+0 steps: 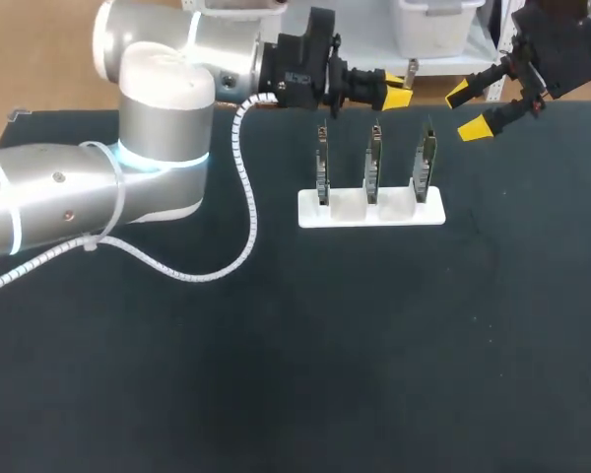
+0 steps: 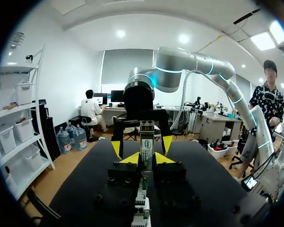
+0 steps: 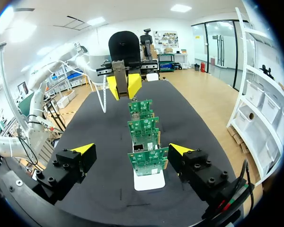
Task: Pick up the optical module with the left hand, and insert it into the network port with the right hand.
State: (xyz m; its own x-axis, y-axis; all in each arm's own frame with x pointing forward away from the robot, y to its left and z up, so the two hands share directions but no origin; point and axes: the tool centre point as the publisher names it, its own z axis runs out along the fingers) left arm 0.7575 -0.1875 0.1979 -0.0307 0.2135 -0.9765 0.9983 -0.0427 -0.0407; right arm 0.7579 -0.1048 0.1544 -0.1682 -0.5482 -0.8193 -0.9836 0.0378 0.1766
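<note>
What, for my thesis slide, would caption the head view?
Left gripper holds an optical module beyond three circuit boards on a white stand; right gripper open nearby.

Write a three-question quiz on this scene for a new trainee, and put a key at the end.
1. True or false: the right tool is open and holds nothing.
2. How many circuit boards stand upright in the white stand?
3. Where is the optical module?
A. Lying flat beside the white stand
B. Gripped between the fingers of the left tool
C. Plugged into one of the circuit boards

Key: 1 true; 2 three; 3 B.
</note>
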